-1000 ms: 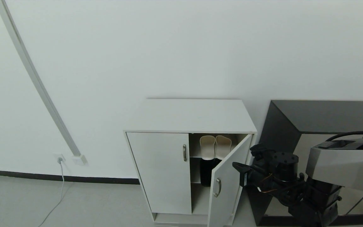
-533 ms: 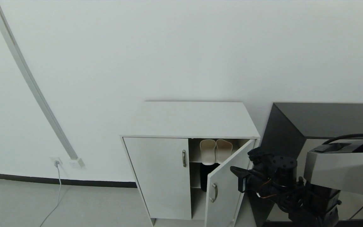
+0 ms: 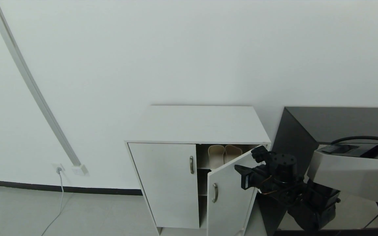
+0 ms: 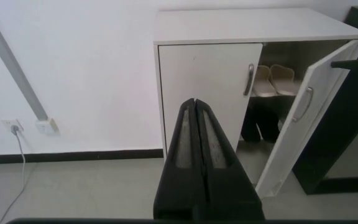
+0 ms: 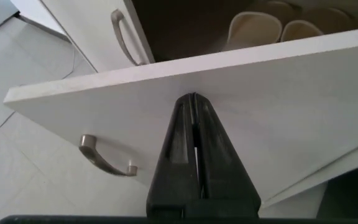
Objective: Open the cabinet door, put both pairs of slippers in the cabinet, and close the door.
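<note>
right gripper (image 5: pixel 194 98), fingers pressed together, rests its tip against the half-open door (image 3: pixel 231 196) at lower centre, apparently to push it closed; cream slippers (image 3: pixel 224 154) sit on the cabinet's (image 3: pixel 199 124) top shelf; left gripper (image 4: pixel 195 102), fingers likewise together, hangs back.

No text, label, number or sign can be read on any surface here.
</note>
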`<state>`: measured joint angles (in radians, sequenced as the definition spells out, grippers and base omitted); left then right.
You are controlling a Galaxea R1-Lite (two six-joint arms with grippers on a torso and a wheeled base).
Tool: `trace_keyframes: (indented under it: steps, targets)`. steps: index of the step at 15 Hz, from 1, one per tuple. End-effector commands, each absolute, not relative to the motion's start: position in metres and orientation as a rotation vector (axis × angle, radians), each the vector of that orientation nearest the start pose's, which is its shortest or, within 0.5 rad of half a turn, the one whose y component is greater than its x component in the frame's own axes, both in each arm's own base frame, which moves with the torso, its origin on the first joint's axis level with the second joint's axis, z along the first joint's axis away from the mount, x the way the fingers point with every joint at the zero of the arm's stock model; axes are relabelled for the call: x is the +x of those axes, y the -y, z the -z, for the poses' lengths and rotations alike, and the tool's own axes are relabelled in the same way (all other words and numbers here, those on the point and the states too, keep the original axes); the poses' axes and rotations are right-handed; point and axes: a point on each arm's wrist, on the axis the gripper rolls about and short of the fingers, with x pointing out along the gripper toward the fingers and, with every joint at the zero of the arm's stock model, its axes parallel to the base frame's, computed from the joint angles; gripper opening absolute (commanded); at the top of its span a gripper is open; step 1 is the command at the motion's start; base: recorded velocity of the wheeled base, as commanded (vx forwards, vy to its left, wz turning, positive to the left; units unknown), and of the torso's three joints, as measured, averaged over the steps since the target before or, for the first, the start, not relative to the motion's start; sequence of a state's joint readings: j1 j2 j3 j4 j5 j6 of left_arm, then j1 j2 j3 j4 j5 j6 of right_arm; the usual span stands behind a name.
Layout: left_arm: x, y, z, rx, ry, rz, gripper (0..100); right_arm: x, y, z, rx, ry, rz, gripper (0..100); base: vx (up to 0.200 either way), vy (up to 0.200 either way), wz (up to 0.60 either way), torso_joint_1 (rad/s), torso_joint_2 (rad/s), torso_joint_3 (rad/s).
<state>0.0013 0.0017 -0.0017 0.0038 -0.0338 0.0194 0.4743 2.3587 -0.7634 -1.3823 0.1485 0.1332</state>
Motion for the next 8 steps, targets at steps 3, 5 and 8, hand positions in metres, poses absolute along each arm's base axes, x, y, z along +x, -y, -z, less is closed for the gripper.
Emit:
trace_keyframes:
  steps: [3,5,8]
  targets:
    - [-0.023,0.001,-0.076,0.018,-0.003,0.032,0,0.362,-0.188,-0.015,0.1,-0.224,-0.603,0,0.0,0.0,0.0,0.0,0.0,0.0]
    - [-0.023,0.001,-0.076,0.018,-0.003,0.032,0,0.372,-0.189,-0.014,0.102,-0.219,-0.594,0,0.0,0.0,0.0,0.0,0.0,0.0]
    - [-0.023,0.001,-0.075,0.018,-0.004,0.032,0,0.385,-0.183,-0.015,0.106,-0.206,-0.566,0,0.0,0.0,0.0,0.0,0.0,0.0]
